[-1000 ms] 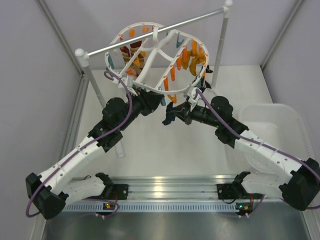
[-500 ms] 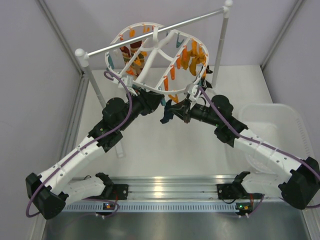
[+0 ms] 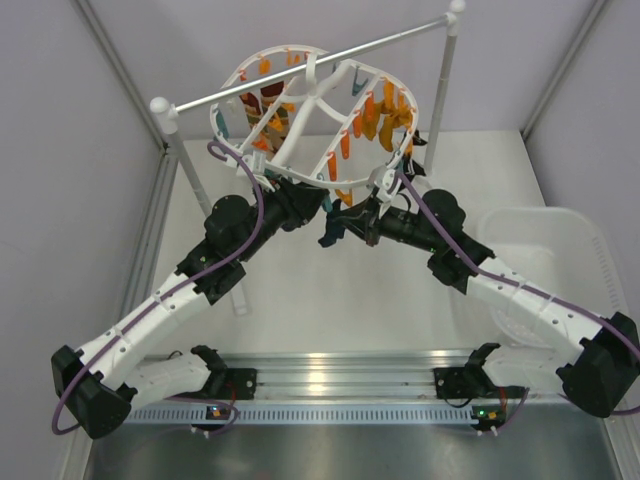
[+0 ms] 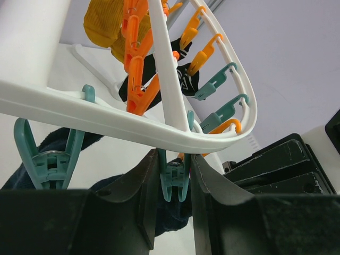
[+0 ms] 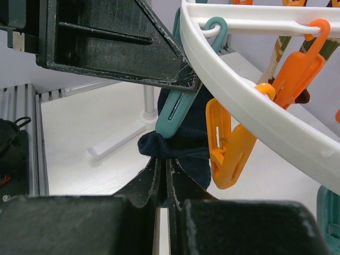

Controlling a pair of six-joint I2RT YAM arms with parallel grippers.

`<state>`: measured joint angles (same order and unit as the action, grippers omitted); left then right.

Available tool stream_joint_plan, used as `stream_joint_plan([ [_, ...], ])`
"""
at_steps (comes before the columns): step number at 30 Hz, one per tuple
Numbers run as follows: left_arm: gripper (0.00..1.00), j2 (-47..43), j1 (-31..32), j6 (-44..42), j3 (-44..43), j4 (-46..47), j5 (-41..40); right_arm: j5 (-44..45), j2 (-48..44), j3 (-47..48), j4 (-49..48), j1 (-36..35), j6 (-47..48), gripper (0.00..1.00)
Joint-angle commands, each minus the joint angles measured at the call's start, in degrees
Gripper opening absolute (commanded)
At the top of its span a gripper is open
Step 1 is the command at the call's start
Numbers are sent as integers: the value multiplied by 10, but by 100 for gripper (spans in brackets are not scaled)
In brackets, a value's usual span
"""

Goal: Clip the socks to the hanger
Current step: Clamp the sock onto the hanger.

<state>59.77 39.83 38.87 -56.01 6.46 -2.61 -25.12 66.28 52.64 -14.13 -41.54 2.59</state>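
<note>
The white oval hanger [image 3: 300, 115] hangs from the rod, with orange and teal clips round its rim. My left gripper [image 3: 318, 203] reaches under its near rim; in the left wrist view [image 4: 174, 166] it is shut on the handles of a teal clip [image 4: 175, 180]. My right gripper [image 3: 358, 224] is shut on a dark navy sock [image 3: 333, 228] and holds it up just below that rim. In the right wrist view the gripper [image 5: 163, 163] pinches the sock [image 5: 183, 146], whose top edge touches the tip of the teal clip [image 5: 175, 114]. The sock also shows behind the clip in the left wrist view [image 4: 172, 215].
The white-and-metal rod stand [image 3: 300, 65] carries the hanger; its posts stand left and back right. A mustard sock [image 3: 393, 125] and a striped sock [image 3: 270, 100] hang on the hanger. An orange clip [image 5: 228, 149] hangs beside the teal one. A white tub [image 3: 560, 260] sits at the right.
My right gripper has lifted the sock slightly up and left, closer to the teal clip. The left arm has hardly moved.
</note>
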Motion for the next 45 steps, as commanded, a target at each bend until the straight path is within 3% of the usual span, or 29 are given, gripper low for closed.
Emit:
stream_joint_plan([
  [1,0,2,-6,8,3,30,-12,2,4,33,-40,-12,-14,0],
  [18,0,3,-5,6,1,14,-27,3,5,48,-49,-14,-22,0],
  [21,24,1,-6,3,-2,7,-31,4,4,48,-42,-14,-22,0],
  [22,38,-2,-6,2,-1,7,-32,4,5,48,-41,-14,-22,0],
  [23,44,-4,-6,1,-1,7,-34,6,4,48,-40,-14,-22,0],
  [26,59,-15,-7,-9,1,9,-34,10,8,46,-37,-14,-22,0],
  [31,72,-46,-6,-23,13,18,-14,16,15,47,-31,-14,-22,0],
  [35,95,-82,-6,-37,23,-7,8,23,18,58,-16,-14,-16,0],
  [40,98,-140,-6,-69,52,-62,23,39,15,69,17,-14,-5,1],
  [45,98,-192,-7,-127,94,-115,54,46,6,72,47,-14,9,22],
])
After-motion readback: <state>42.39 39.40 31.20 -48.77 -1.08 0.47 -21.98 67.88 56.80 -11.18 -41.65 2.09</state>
